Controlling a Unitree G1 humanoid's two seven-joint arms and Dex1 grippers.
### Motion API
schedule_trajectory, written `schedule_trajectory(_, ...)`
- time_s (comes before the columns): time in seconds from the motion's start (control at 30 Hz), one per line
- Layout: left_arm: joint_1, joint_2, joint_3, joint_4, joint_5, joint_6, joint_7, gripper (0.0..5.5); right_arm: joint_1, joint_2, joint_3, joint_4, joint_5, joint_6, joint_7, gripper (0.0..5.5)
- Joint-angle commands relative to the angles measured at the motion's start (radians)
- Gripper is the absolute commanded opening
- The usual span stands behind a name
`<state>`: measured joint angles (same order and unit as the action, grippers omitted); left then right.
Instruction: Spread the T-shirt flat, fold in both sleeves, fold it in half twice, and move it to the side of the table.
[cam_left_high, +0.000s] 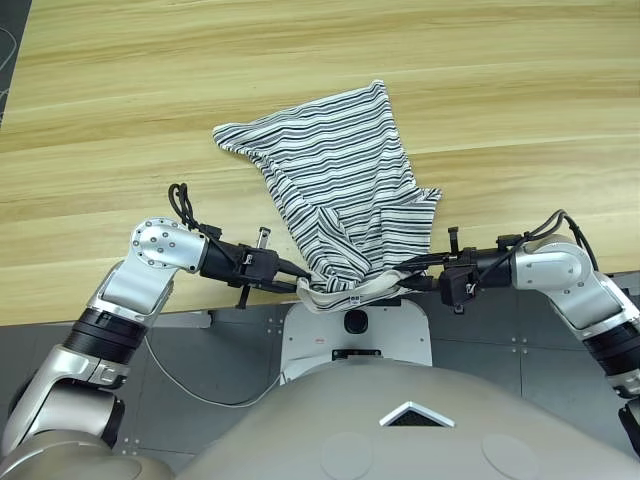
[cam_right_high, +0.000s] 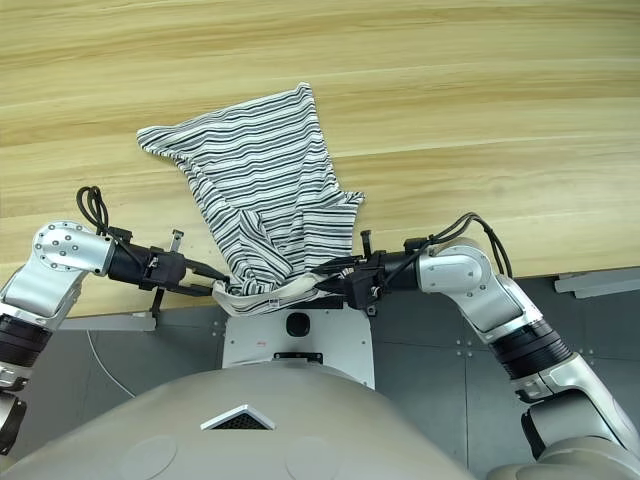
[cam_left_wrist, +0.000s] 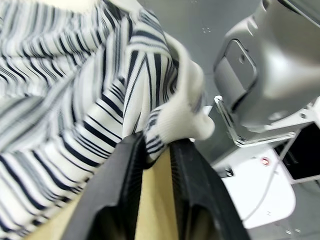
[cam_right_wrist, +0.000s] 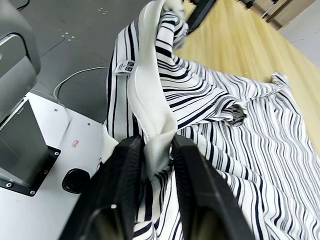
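I have the striped T-shirt (cam_left_high: 340, 180) lying crumpled on the near middle of the wooden counter (cam_left_high: 100, 100), not spread flat. Its body runs from the near edge towards the far side, ending in one corner at the far right and another bunched corner further left. The white ribbed neckband (cam_left_high: 350, 293) hangs just over the near edge of the counter, stretched between my two arms. My left tool (cam_left_high: 303, 272) comes in from the left and is pinched narrow on the left end of that neckband; in the left wrist view I see its black fingers (cam_left_wrist: 120, 185) clamping striped cloth and white rib between them. My right tool (cam_left_high: 407, 268) comes in from the right and is likewise closed narrow on the right end of the neckband, its fingers (cam_right_wrist: 120, 175) gripping the white rib. A small label (cam_right_wrist: 126, 66) shows on the inside of the collar.
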<state>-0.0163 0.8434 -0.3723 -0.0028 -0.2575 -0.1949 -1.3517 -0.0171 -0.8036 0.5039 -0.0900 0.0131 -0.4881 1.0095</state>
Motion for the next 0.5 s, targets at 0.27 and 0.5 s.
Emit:
schedule_trajectory(0.27, 0.003, 0.090, 0.122, -0.051, -0.134, 0.146, -0.127, 2.49, 0.025, -0.180, -0.054, -0.086, 0.119, 0.266, 0.269, 2.68)
schedule_trajectory(0.5, -0.242, -0.102, 0.261, 0.055, -0.113, 0.109, 0.108, 2.49, -0.110, -0.093, -0.177, -0.082, 0.146, 0.331, 0.205, 2.68)
